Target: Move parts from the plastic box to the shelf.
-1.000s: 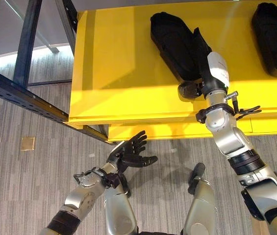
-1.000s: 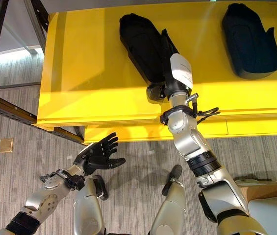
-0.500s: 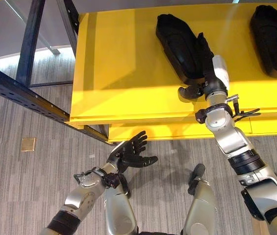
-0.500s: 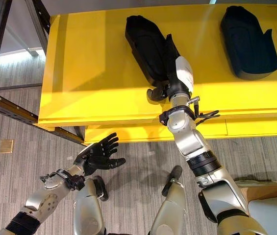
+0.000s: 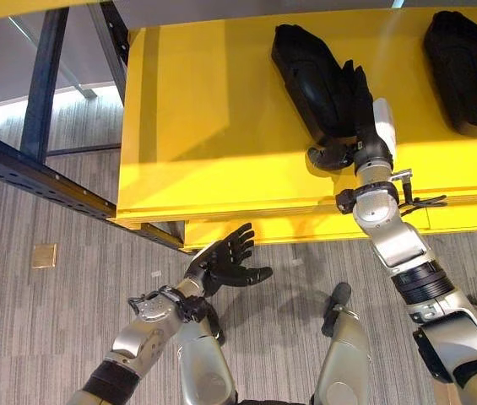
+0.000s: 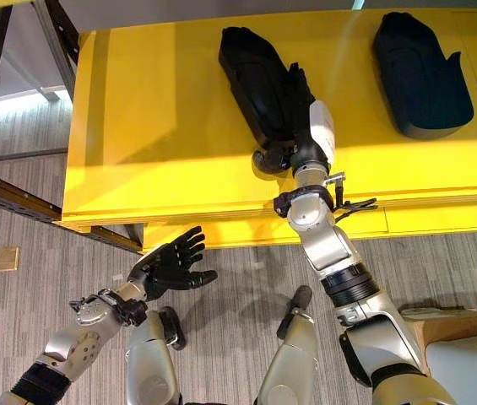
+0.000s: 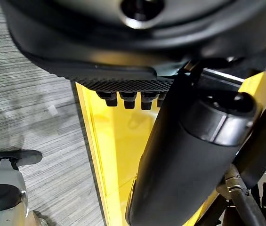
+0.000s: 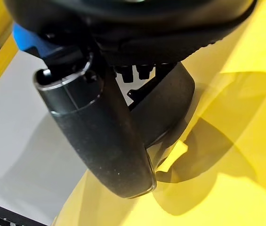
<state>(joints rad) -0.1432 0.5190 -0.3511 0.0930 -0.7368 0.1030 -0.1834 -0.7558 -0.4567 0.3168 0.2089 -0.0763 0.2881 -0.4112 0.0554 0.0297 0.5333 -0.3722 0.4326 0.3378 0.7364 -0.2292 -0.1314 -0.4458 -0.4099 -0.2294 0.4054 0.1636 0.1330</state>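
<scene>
With two moulded black plastic parts lying on the yellow shelf, right hand flat-fingered against one, left hand spread, empty; more presumably left.

Grey striped carpet floor, with a small square brass floor plate set flush in it. A dark blue steel frame beam crosses the floor diagonally, meeting an upright post.
</scene>
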